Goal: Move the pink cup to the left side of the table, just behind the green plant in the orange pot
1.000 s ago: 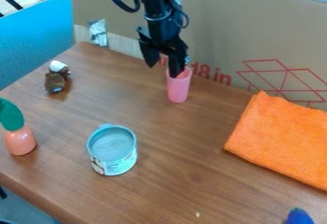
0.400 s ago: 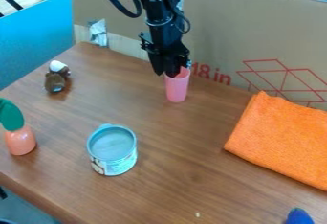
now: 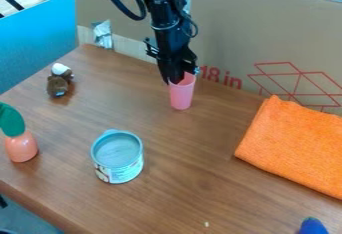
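Hanging near cardboard (image 3: 267,38), the tool (image 3: 173,81) pinches the pink cup's (image 3: 182,96) rim.

orange cloth (image 3: 294,145): cut off right | blue object (image 3: 312,226): cut off below | pink cup (image 3: 181,96): rim part-hidden

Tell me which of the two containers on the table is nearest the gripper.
The slim pink cup: the gripper is right at its rim. The wider can stands apart, closer to the camera.

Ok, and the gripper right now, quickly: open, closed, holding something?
Gripper: closed, apparently pinching the near-left rim of the upright pink cup.
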`<state>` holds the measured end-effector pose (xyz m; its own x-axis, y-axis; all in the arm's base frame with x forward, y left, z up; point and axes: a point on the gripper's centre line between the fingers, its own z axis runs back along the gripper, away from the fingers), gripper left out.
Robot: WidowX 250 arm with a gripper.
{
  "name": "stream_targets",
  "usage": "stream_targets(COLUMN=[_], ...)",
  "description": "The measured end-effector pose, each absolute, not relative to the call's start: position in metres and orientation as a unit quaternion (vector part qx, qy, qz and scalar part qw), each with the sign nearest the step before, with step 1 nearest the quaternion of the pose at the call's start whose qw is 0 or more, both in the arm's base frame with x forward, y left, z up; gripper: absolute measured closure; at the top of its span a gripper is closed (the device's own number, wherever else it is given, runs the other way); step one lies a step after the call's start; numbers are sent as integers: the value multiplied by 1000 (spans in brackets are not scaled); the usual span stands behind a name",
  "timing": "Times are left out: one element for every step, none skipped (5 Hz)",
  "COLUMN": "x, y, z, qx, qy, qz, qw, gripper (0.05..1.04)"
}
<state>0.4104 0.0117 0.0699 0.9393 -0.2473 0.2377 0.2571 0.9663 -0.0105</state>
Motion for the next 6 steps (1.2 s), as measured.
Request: stream_targets(x=[399, 372, 331, 304, 285, 270], y=[25, 58, 110, 156, 207, 242], z=[81, 104, 104, 108, 122, 109], qx=[-34, -13, 25, 36, 41, 15], qy=[-112, -112, -90, -81, -93, -76], qz=[-130, -121, -77, -60, -30, 2], qw=[985, 986, 993, 994, 994, 997], gripper=[994, 994, 994, 994, 994, 994])
